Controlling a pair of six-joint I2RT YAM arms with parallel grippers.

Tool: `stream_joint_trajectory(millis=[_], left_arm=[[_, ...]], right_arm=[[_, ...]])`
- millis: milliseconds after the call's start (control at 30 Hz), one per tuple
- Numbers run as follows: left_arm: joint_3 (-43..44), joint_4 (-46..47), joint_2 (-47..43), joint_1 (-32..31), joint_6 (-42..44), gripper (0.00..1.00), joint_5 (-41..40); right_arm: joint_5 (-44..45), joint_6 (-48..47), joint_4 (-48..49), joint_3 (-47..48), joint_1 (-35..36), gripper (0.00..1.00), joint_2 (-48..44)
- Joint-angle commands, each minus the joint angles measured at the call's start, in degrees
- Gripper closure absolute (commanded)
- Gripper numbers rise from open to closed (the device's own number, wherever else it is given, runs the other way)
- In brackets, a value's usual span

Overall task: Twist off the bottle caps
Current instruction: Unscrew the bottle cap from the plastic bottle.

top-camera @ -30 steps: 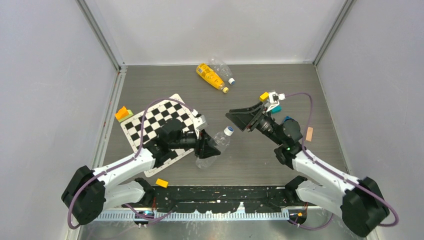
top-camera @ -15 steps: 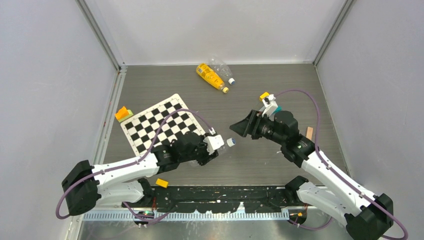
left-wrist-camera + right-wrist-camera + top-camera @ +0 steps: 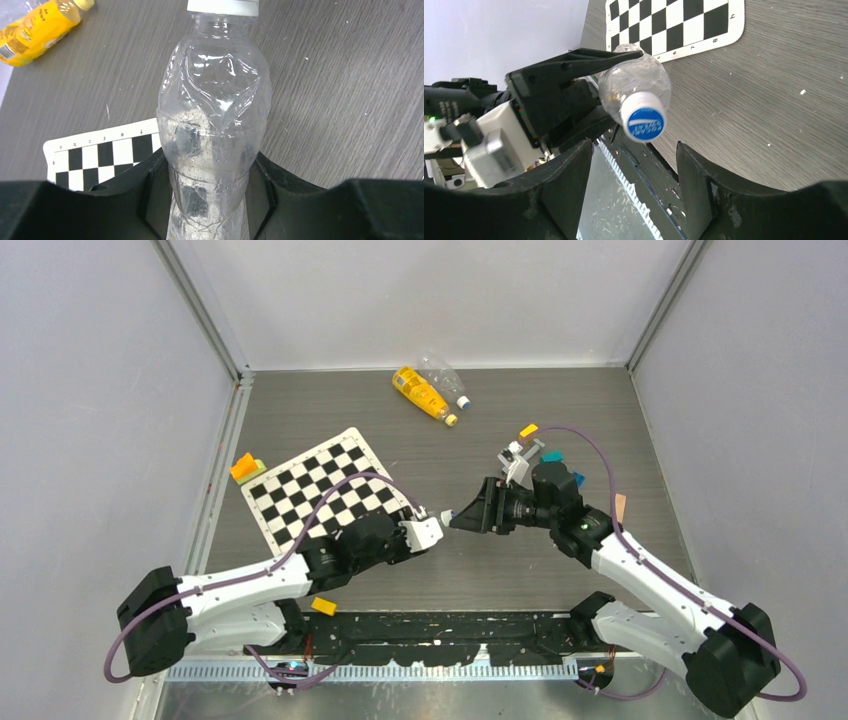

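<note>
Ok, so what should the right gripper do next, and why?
Probably ease the right gripper forward until the cap sits between its jaws. They stand open and roughly lined up with the cap, which is ahead of them, not yet between. The left gripper holds the bottle with the cap facing it.

The grey table (image 3: 560,400) carries a checkered sheet (image 3: 310,485), a yellow-orange bottle (image 3: 420,392) beside a clear bottle (image 3: 441,373), and an orange block (image 3: 243,467).

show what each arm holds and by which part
Left jaws clamp the clear bottle around its lower body. Right jaws hold nothing, open facing its cap.
</note>
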Motion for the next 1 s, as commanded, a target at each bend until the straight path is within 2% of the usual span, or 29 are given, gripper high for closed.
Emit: stream_joint_trajectory(millis=[0, 100, 167, 400, 433, 500, 700, 800, 967], left_arm=[[-0.5, 5.2, -2.2, -0.5, 2.2, 0.96, 0.6], [-0.8, 5.5, -3.0, -0.5, 2.1, 0.97, 1.4], [-1.3, 5.7, -3.6, -0.5, 2.1, 0.96, 1.7], [-2.5, 5.2, -6.3, -0.5, 1.9, 0.97, 1.9], [-2.5, 4.9, -6.5, -0.5, 1.8, 0.97, 1.9], [-2.6, 4.6, -6.9, -0.5, 1.8, 0.97, 1.8], [-2.7, 4.9, -7.1, -0.4, 1.2, 0.97, 1.8], [-2.6, 4.5, -7.0, -0.5, 1.0, 0.97, 2.0], [-2.4, 3.9, -7.1, -0.5, 0.7, 0.97, 2.3]], right_arm=[[-2.5, 3.7, 9.5, 0.2, -0.1, 0.33, 4.7], [-1.0, 5.9, 12.8, 0.2, -0.1, 0.38, 7.1], [-1.7, 6.5, 14.4, 0.2, -0.1, 0.46, 8.4], [-1.0, 6.4, 14.7, -0.4, -0.2, 0.52, 7.7], [-0.9, 6.3, 14.6, -0.5, -0.1, 0.60, 7.6], [-1.0, 6.2, 14.6, -0.7, -0.2, 0.63, 7.2], [-5.8, 6.0, 17.0, -1.8, -0.1, 0.62, 6.6], [-5.8, 4.8, 15.7, -2.0, -0.1, 0.50, 5.6], [-4.4, 4.2, 14.7, -2.1, -0.2, 0.48, 4.1]])
